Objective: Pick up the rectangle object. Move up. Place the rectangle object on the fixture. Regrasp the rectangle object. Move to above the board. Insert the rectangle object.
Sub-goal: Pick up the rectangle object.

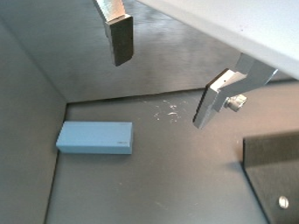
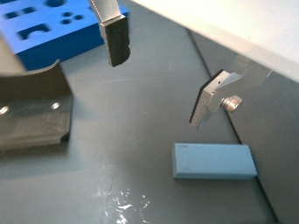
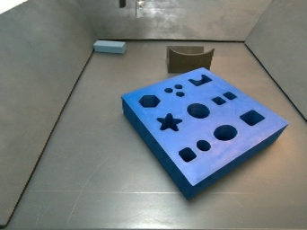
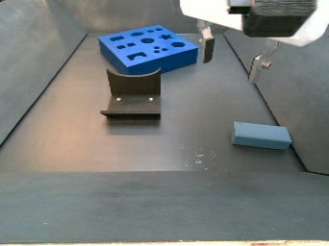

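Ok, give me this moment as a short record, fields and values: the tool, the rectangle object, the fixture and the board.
tool: open, nothing between the fingers, up in the air above the floor
rectangle object: lying flat on the floor near a wall, not held
fixture: on the floor between rectangle object and board, notch empty
board: on the floor, cut-outs facing up
task stage: pick-up not yet done

one gripper, one rectangle object, one fixture, one board

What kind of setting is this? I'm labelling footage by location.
Likely a lab robot test cell: a dark walled work floor holding the board, the fixture and the rectangle object, with the open gripper above.
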### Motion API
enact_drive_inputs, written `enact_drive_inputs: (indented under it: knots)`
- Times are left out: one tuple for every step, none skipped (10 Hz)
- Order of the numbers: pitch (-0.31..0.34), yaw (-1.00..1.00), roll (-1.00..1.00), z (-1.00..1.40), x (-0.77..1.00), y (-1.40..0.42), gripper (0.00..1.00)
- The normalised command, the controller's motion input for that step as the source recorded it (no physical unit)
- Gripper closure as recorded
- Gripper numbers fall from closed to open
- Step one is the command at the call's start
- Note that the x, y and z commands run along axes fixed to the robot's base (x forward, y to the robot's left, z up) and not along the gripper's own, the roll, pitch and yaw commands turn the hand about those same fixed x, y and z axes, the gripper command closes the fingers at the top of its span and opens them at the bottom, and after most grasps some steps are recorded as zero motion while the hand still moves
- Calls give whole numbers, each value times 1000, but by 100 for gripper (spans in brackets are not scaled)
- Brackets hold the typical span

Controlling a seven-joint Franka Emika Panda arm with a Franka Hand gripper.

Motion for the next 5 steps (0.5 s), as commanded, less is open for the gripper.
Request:
enact_drive_inputs:
  knots:
    - [0, -1000, 0, -117, 0, 0, 0]
    - [0, -1000, 0, -123, 0, 0, 0]
    - [0, -1000, 0, -129, 0, 0, 0]
    - [0, -1000, 9, -140, 0, 0, 0]
    - [0, -1000, 17, -140, 0, 0, 0]
